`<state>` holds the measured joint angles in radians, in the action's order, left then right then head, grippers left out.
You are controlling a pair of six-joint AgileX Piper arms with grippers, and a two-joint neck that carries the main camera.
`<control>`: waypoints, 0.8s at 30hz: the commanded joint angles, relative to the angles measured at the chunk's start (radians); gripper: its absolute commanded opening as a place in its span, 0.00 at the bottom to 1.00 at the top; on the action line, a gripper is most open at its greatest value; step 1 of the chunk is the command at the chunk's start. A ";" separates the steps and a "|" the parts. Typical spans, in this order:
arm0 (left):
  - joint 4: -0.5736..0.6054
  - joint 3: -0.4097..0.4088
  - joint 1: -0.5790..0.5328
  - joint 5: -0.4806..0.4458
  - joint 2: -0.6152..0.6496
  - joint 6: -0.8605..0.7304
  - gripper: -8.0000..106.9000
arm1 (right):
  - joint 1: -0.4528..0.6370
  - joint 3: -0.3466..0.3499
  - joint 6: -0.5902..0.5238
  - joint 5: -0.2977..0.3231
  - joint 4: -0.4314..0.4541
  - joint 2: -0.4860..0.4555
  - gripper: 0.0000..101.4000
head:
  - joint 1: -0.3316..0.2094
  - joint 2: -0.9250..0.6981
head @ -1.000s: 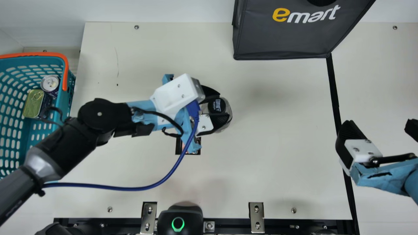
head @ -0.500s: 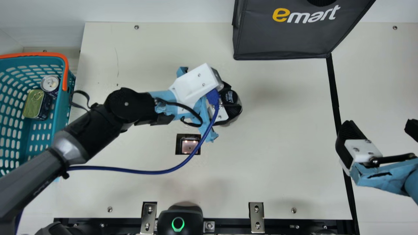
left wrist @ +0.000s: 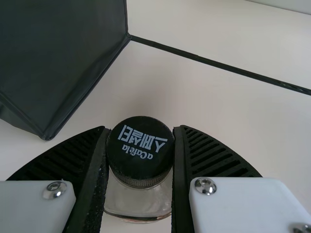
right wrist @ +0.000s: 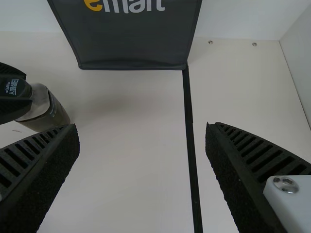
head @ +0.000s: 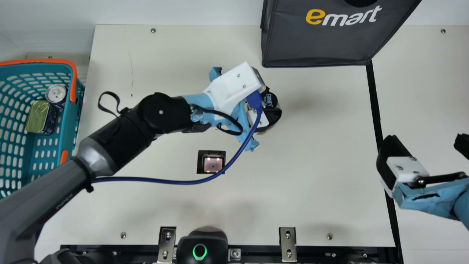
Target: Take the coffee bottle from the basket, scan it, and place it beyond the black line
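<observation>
In the main view my left gripper (head: 270,106) is over the table's middle, shut on the coffee bottle (head: 269,99) around its black cap. The left wrist view shows the black cap of the bottle (left wrist: 140,148) pinched between both fingers of my left gripper (left wrist: 140,160), clear shoulder below. My right gripper (head: 425,146) stands open by the black line (head: 374,99), at the main view's right. From the right wrist view, the right gripper (right wrist: 143,145) has nothing between its fingers; the bottle (right wrist: 46,109) hangs tilted in the other gripper, beyond one finger.
A teal basket (head: 69,121) holding two cans is at the left. The scanner window (head: 213,164) is set in the table, under the blue cable's path. A dark bag (head: 322,40) stands at the back, its corner at the line.
My left arm has carried the bottle rightward and toward the bag, away from the scanner window, which has come into view. My right gripper has kept still.
</observation>
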<state>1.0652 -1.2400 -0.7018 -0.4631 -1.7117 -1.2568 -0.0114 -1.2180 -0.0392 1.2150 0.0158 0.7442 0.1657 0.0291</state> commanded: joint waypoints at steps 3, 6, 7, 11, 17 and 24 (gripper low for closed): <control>-0.013 -0.012 -0.007 0.015 -0.013 0.011 0.16 | 0.000 0.000 0.000 0.000 0.000 0.000 0.90 | -0.027 -0.002; -0.022 -0.020 -0.013 0.025 -0.022 0.021 0.16 | 0.000 0.000 0.000 0.000 0.000 0.000 0.90 | -0.027 -0.002; -0.023 -0.022 -0.014 0.029 -0.025 0.023 0.16 | 0.000 0.000 0.000 0.000 0.000 0.000 0.90 | -0.027 -0.002; -0.029 -0.029 -0.019 0.039 -0.035 0.032 0.16 | 0.000 0.000 0.000 0.000 0.000 0.000 0.90 | -0.027 -0.002; -0.032 -0.031 -0.027 0.052 -0.043 0.038 0.16 | 0.000 0.000 0.000 0.000 0.000 0.000 0.90 | -0.027 -0.002; -0.012 -0.024 -0.040 0.071 -0.045 0.028 0.16 | 0.000 0.000 0.000 0.000 0.000 0.000 0.90 | -0.027 -0.002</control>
<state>1.0502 -1.2659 -0.7398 -0.3939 -1.7557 -1.2260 -0.0114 -1.2180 -0.0392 1.2150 0.0158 0.7442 0.1657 0.0291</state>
